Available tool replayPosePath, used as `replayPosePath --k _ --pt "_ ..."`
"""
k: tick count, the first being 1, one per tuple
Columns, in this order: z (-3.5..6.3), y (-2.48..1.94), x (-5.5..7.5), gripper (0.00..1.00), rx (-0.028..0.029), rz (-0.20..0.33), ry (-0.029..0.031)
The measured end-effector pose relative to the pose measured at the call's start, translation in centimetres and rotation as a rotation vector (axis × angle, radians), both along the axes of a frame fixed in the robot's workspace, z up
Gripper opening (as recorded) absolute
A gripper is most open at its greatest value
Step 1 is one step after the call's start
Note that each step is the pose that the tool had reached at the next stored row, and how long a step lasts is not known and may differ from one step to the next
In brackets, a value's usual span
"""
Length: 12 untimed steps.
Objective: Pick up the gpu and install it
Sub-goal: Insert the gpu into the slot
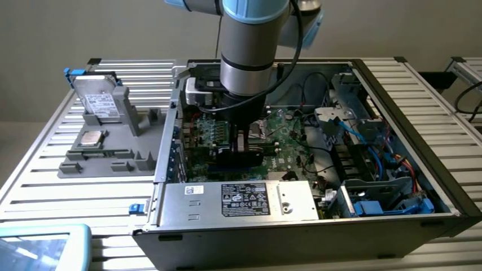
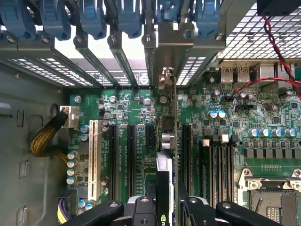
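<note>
Plainly, in the exterior view the gripper (image 1: 241,141), inside the open case (image 1: 407,107), is clamped on the gpu (image 1: 239,153), which hangs at six o'clock of it, close over the motherboard (image 1: 294,130). The parts tray (image 1: 105,152) lies at nine o'clock.

In the wrist view the gripper (image 2: 165,195) pinches the gpu (image 2: 164,165) edge-on over the expansion slots (image 2: 131,155), with its bracket (image 2: 165,80) near the rear openings.

If the card's edge sits off the slot line, or the bracket snags, pressing could tilt it in the grip or jam the connector.

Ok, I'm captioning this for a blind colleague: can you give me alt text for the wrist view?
The gripper holds the gpu edge-on over the green motherboard, in line with its expansion slots. The rear slot covers with blue latches lie beyond.
</note>
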<state>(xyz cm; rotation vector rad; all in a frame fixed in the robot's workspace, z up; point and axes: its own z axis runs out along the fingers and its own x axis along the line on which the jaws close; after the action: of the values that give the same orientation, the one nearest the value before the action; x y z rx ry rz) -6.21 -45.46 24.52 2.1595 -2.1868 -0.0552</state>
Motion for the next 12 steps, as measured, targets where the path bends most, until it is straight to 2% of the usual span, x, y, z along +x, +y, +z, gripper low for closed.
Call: replayPosePath --k 12 --pt "-0.13 0.03 0.01 0.27 -0.0006 0.000 0.0000"
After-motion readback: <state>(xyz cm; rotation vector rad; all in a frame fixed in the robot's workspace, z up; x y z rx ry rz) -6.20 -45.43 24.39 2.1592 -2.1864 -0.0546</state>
